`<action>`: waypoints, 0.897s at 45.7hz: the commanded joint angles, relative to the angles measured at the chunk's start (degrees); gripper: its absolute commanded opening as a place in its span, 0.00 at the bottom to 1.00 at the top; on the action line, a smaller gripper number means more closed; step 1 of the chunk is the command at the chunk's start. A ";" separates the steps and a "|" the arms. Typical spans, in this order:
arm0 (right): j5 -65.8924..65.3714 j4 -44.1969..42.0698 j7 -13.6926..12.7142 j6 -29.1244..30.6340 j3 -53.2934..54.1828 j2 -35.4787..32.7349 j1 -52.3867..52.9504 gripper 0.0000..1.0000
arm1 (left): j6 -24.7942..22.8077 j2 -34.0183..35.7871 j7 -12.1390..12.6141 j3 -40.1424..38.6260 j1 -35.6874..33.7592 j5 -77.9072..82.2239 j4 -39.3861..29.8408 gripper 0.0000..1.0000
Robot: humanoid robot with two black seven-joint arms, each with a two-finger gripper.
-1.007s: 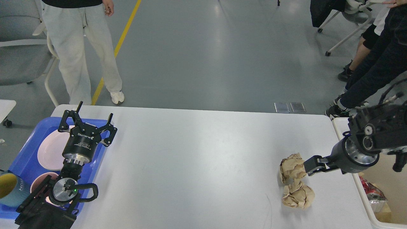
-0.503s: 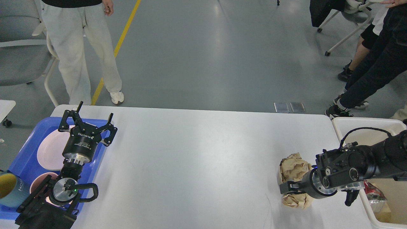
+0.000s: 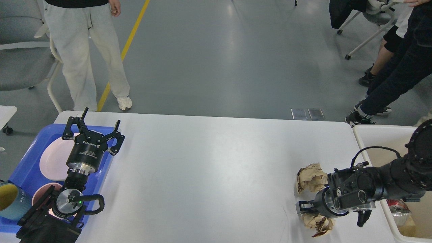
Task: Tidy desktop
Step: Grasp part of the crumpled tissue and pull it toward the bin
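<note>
The white desktop (image 3: pixel 209 168) holds two crumpled brown paper balls at its right end. The upper ball (image 3: pixel 310 179) lies free. My right gripper (image 3: pixel 301 207) is low over the lower ball (image 3: pixel 315 222); its fingers are dark and I cannot tell whether they are closed on the paper. My left gripper (image 3: pixel 91 126) is open and empty, held above the right edge of the blue tray (image 3: pixel 23 168).
The blue tray at the left end holds a pink plate (image 3: pixel 54 162), a pink bowl (image 3: pixel 42 195) and a teal cup (image 3: pixel 10 200). A cream-white bin (image 3: pixel 371 135) with some rubbish stands off the right end. People stand beyond the far edge.
My right arm swung down and toward me, from the upper paper ball to the lower one, which now looks squashed and sits a little nearer. The left arm has not moved.
</note>
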 commanded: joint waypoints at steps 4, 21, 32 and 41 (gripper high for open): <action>-0.18 0.24 -0.07 0.55 -0.48 0.11 -0.20 0.00 | 0.00 0.00 0.00 0.01 0.00 0.00 0.00 0.97; -0.09 0.16 -1.39 0.63 -0.30 -0.42 0.32 0.00 | 0.00 0.00 0.00 0.01 0.00 0.00 0.00 0.97; 0.44 0.16 -1.48 1.07 -0.21 -0.42 0.85 0.00 | 0.00 0.00 0.00 0.01 0.00 0.00 0.00 0.97; 0.96 0.42 -1.48 4.93 -0.30 -1.73 3.22 0.00 | 0.00 0.00 0.00 0.01 0.00 0.00 0.00 0.97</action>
